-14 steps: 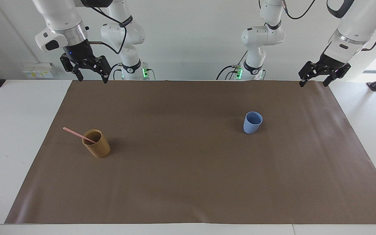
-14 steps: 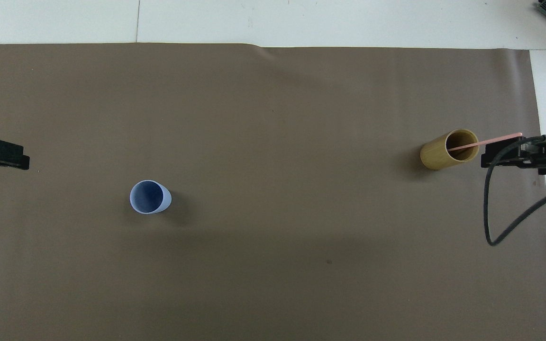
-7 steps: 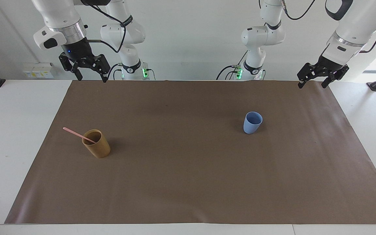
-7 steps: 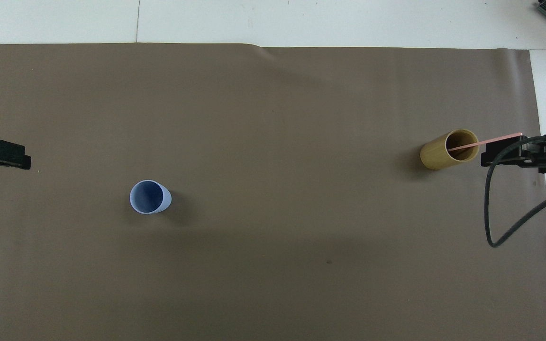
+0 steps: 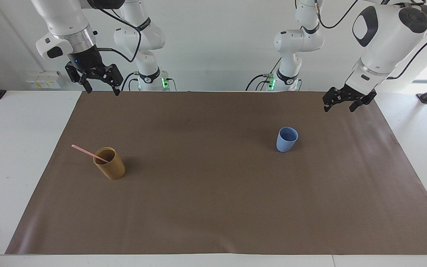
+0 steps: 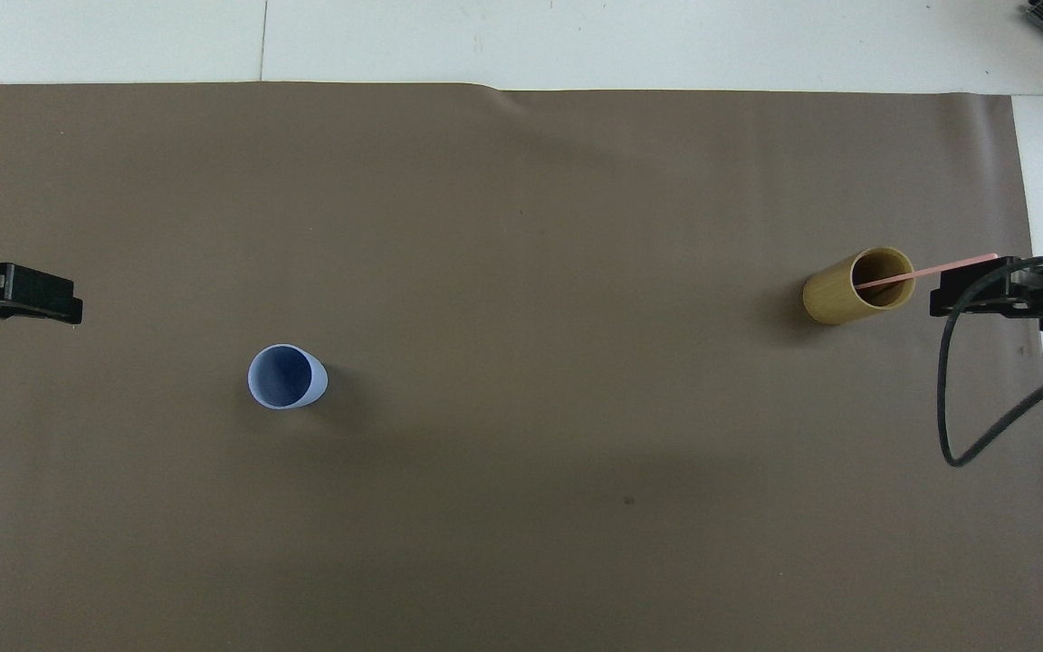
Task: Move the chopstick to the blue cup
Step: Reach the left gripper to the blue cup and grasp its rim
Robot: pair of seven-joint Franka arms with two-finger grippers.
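Thin pink chopstick (image 5: 86,151) is leaned in tan cup (image 5: 110,169); blue cup (image 5: 286,139) is stood well apart. Left gripper (image 5: 339,105) and right gripper (image 5: 102,89) are held open, empty.

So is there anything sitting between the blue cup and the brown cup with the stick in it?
No. Between the blue cup and the brown cup holding the chopstick there is only bare brown mat. Both views show it.

The pink chopstick (image 6: 929,270) leans in the tan cup (image 6: 858,286), its tip well below the right gripper (image 6: 983,294). The blue cup (image 6: 286,377) stands near the left gripper (image 6: 33,294).
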